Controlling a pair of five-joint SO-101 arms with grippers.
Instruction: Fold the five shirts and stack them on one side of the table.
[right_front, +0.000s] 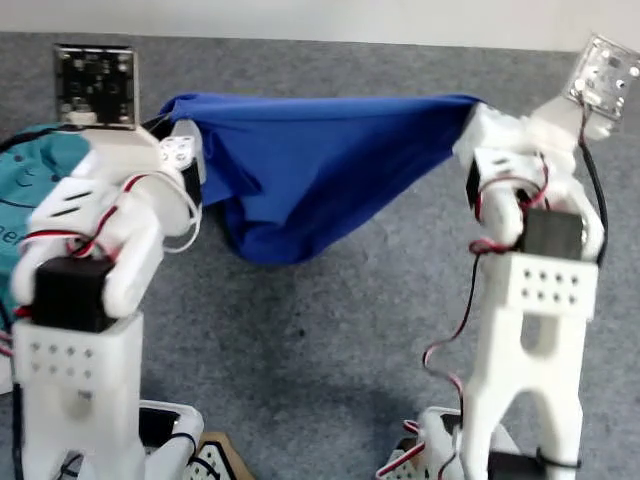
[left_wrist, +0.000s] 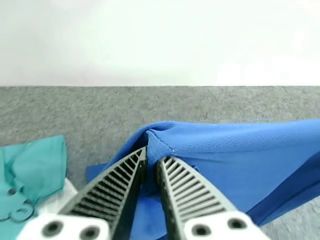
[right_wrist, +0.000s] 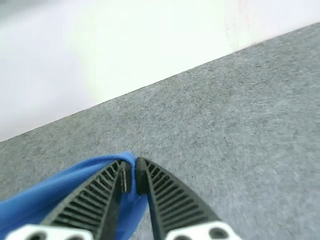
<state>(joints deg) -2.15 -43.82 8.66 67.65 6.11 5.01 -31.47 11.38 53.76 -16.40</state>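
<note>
Rising from near edge of grey bench (right_front: 330, 340), two white arms are standing side by side. Left claw (left_wrist: 151, 162) is pinching one upper corner of blue shirt (right_front: 320, 160), fingers pressed onto fabric. Right claw (right_wrist: 131, 172) is pinching opposite corner, fingers squeezed together over cloth edge. Blue shirt is hanging stretched between both claws, middle sagging toward bench; contact with bench unclear. Teal shirt (right_front: 40, 170) is lying at bench's left side, beside left arm. Pale wall is running behind far bench edge.
</note>
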